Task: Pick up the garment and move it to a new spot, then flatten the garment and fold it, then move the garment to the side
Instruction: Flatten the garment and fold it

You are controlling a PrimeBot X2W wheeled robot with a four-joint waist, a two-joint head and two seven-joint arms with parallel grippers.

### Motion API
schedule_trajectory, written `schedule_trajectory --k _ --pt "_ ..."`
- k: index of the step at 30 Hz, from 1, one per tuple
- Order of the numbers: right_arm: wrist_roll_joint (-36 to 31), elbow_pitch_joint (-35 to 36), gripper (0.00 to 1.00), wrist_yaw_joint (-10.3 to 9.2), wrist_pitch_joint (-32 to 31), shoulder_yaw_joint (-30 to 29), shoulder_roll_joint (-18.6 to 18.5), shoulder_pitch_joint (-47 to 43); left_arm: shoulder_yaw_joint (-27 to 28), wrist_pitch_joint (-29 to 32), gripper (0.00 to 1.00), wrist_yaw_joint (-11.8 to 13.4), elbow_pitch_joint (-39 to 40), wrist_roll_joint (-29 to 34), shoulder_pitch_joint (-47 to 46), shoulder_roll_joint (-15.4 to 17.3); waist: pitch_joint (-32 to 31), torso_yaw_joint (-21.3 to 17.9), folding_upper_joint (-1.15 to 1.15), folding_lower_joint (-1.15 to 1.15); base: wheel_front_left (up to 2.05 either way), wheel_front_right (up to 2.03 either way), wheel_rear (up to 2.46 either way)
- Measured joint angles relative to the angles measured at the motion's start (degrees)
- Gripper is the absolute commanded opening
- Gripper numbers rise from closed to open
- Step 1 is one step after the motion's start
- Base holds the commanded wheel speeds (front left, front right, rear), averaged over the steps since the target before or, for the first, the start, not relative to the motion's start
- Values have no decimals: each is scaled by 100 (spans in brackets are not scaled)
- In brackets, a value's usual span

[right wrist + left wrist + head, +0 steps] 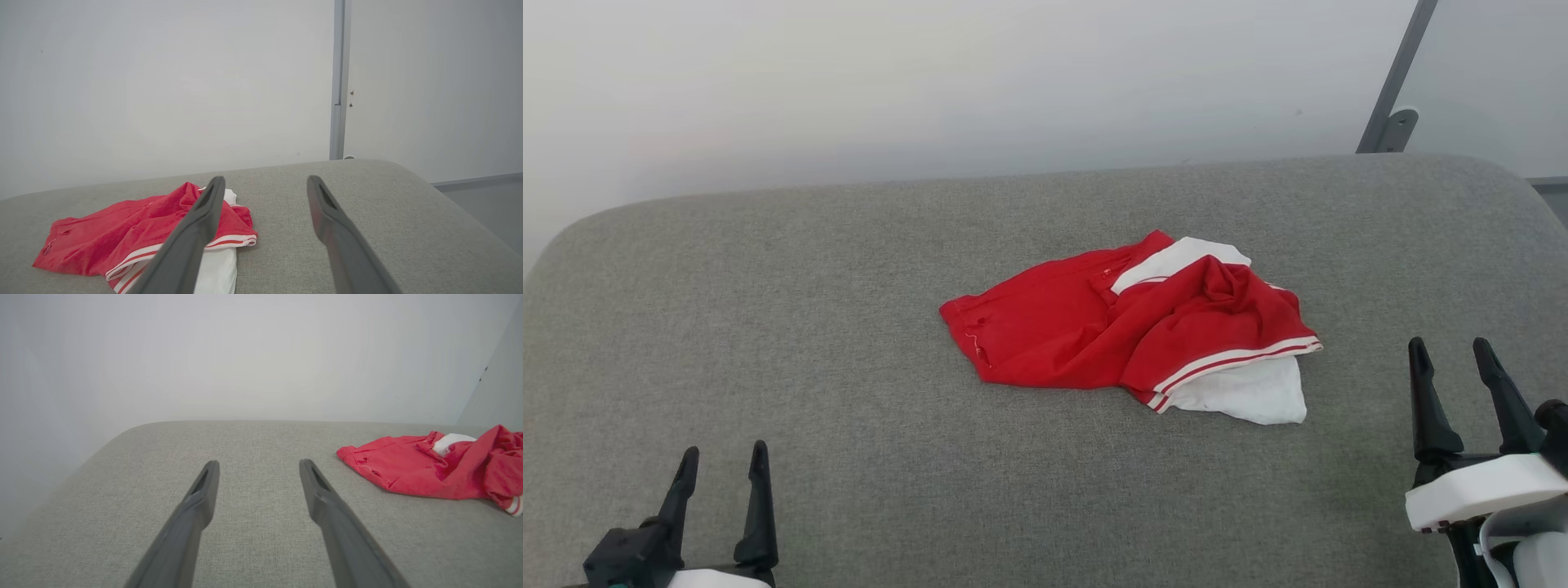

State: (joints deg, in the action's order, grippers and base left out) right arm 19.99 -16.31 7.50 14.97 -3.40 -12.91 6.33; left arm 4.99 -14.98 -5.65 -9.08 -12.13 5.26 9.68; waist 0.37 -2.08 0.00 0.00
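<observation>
Red garment (1094,335) seen crumpled in loose heap on grey fabric surface (768,327), slightly right of centre in head view. White panel and white-striped red hem shown at heap's right end. No numerals visible. Left gripper (723,469) placed at lower left, fingers spread apart, nothing held, well apart from garment. Right gripper (1454,363) placed at right, fingers likewise parted and empty, near garment's white edge but not touching. Pale wall (931,82) seen behind surface; grey post (1396,77) at upper right.

Red, white-striped garment (1086,335); grey surface (768,327)
</observation>
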Motion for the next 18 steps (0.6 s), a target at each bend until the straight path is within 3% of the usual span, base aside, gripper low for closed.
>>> schedule_trajectory --k 13,18 --pt "1 -37 100 0 1 76 -11 -6 126 0 100 -141 -41 267 4 -196 8 16 0 0 0 0 0" --pt "180 -572 100 0 -381 348 -165 21 93 -1 100 -148 -8 310 -12 -275 103 63 0 0 0 0 0"
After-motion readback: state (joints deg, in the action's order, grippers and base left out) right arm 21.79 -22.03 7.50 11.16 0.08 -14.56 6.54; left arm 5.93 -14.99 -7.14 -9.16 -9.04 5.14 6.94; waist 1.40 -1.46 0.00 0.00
